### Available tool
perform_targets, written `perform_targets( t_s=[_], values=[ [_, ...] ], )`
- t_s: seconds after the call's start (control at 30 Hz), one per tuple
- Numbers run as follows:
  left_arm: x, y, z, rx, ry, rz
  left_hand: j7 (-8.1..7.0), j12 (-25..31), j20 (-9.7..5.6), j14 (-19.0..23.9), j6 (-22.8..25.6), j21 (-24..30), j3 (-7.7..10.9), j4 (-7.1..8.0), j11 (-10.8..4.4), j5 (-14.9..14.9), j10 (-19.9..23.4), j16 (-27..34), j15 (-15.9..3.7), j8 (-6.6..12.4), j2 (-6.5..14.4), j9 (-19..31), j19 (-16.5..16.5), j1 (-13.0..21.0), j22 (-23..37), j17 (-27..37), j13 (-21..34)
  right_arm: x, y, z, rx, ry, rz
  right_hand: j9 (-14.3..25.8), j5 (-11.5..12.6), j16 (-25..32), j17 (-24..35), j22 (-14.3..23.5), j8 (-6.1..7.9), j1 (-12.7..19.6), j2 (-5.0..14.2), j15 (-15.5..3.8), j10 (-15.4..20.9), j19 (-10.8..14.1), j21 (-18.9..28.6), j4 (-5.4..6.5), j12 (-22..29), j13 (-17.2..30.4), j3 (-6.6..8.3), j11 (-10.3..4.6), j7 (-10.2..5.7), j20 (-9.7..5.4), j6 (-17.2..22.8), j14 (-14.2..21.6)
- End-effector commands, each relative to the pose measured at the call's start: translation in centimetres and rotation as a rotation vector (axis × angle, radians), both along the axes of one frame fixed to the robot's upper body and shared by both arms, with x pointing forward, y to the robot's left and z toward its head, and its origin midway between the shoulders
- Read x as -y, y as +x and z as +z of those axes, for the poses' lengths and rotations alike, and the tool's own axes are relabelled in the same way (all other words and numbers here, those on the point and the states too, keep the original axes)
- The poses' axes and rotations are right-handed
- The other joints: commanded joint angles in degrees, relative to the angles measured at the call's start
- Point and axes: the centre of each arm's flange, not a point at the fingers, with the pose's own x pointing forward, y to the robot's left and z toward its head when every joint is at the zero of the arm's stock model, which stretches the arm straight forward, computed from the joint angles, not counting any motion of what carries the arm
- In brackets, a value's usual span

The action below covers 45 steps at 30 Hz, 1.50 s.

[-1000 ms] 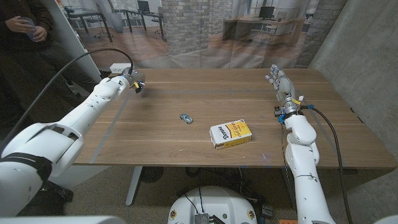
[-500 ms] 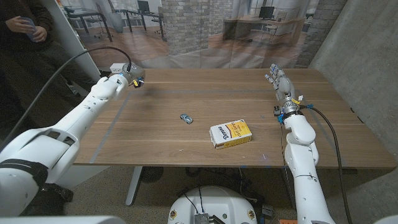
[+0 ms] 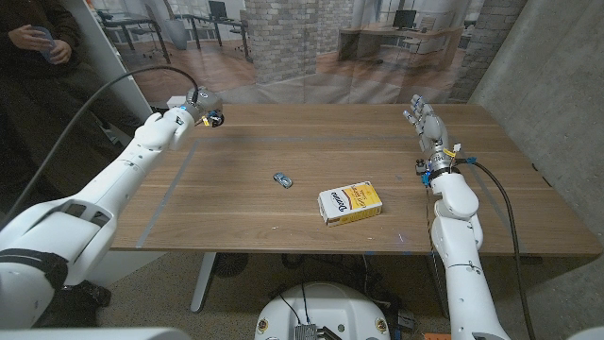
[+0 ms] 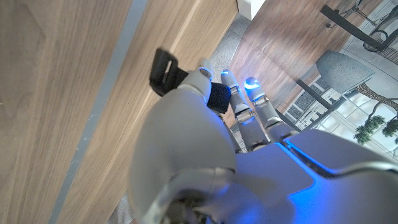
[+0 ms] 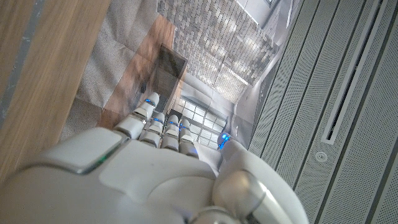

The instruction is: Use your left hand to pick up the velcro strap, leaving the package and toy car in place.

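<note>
Gripping the velcro strap (image 4: 165, 70), a dark, flat band with a squared end, the left hand (image 3: 203, 112) hangs over the far left corner of the wooden bench (image 3: 311, 217), whose planks are smooth and brown-grained. From the head camera the strap is only a dark speck at the fingers (image 4: 254, 102); the left wrist camera shows it pinched against a glossy white thumb. A small blue-grey toy car (image 3: 282, 178) sits mid-bench, well apart from the hand, and near it lies a boxy white-and-yellow package (image 3: 349, 203). Near the bench's right edge, the right hand (image 3: 423, 124) stands with fingers extended, holding nothing.
</note>
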Motion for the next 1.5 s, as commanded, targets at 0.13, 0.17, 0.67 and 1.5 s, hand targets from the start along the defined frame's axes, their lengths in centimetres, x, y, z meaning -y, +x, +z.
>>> perform_targets(
  t_s=[0.13,0.17,0.67,1.5],
  values=[
    [0.2,-1.5,1.1,0.055,0.000,-0.022,0.27,0.1,-1.02,0.6,-0.3,0.9,0.56,0.02,0.10,0.2,0.7,-0.3,-9.72,0.84,-0.3,0.6,-0.5,-0.1,0.1,0.4,0.3,-0.2,-0.2,0.0,0.012,0.007,-0.001,0.1,-0.2,-0.2,0.0,0.2,-0.03,-0.4,1.55,0.08,0.6,0.0,-0.1,-0.16,0.0,0.1,0.38,0.18,-0.01,-0.42,0.5,0.6],
    [0.2,-1.6,1.2,0.058,-0.002,-0.024,0.25,0.1,-1.03,0.6,-0.3,0.9,0.57,0.01,0.10,0.2,0.8,-0.3,-9.73,0.88,-0.3,0.6,-0.5,-0.1,0.1,0.4,0.3,-0.2,-0.2,0.0,0.013,0.007,-0.002,0.1,-0.2,-0.2,0.0,0.2,-0.03,-0.4,1.55,0.08,0.6,-0.1,-0.1,-0.16,0.0,0.1,0.38,0.17,0.00,-0.46,0.5,0.6],
    [0.2,-3.4,2.3,0.129,-0.012,-0.048,0.32,0.1,-1.05,1.2,-0.5,1.9,1.01,-0.06,0.09,0.3,1.2,-0.4,-9.79,2.10,-0.5,1.3,-0.8,-0.1,-0.1,1.0,0.8,-0.3,-1.0,-0.3,0.023,0.012,-0.005,0.1,-0.2,-0.2,0.0,0.2,-0.04,-0.5,1.55,-0.08,0.7,-0.4,-0.2,-0.18,0.0,0.1,0.43,0.08,-0.02,-0.62,0.6,0.7],
    [-0.6,-5.7,3.8,0.283,-0.065,-0.108,0.54,-0.1,-0.94,2.3,-1.0,3.7,1.83,0.02,0.14,0.4,1.8,-0.6,-9.75,4.09,-0.7,2.5,-1.2,-0.6,-0.5,2.1,1.7,-1.5,-2.5,-0.9,0.041,0.013,-0.024,0.1,-0.2,-0.1,0.0,0.2,0.02,-0.5,1.52,-0.15,0.9,-0.4,-0.1,-0.20,0.0,0.1,0.50,-0.03,-0.07,-0.75,0.8,1.1]
  ],
)
